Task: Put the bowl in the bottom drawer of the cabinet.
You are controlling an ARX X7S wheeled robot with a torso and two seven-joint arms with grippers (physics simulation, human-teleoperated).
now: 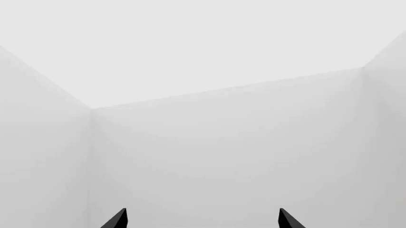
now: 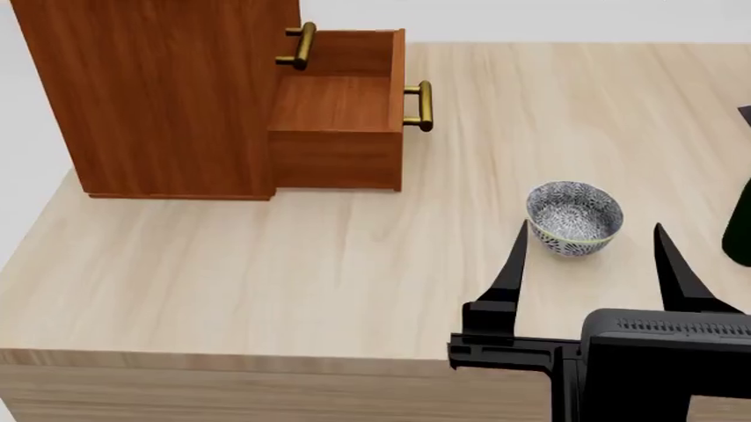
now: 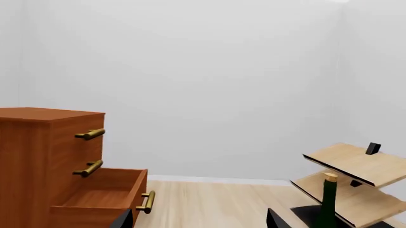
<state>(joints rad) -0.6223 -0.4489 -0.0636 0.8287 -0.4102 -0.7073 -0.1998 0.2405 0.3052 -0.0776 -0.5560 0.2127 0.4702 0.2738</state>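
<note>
Bowl point(image 2: 574, 217): round, no long axis; upright, mouth up, on the pale wood table point(image 2: 235, 272), well apart from the cabinet point(image 2: 164, 97).

Bottom drawer point(image 2: 340, 114): pulled out, open top, brass handle facing away from the cabinet; interior bare.

Right gripper point(image 2: 590, 264): black, jaws apart, fingertips either side of the bowl's near edge in the head view, not touching it.

Left gripper point(image 1: 201, 219): jaws apart, only tips visible, facing blank white walls.

Room: plain white walls.

Right wrist view: pale wood rack point(image 3: 355, 180), green bottle point(image 3: 328, 199), two upper drawer handles.
</note>
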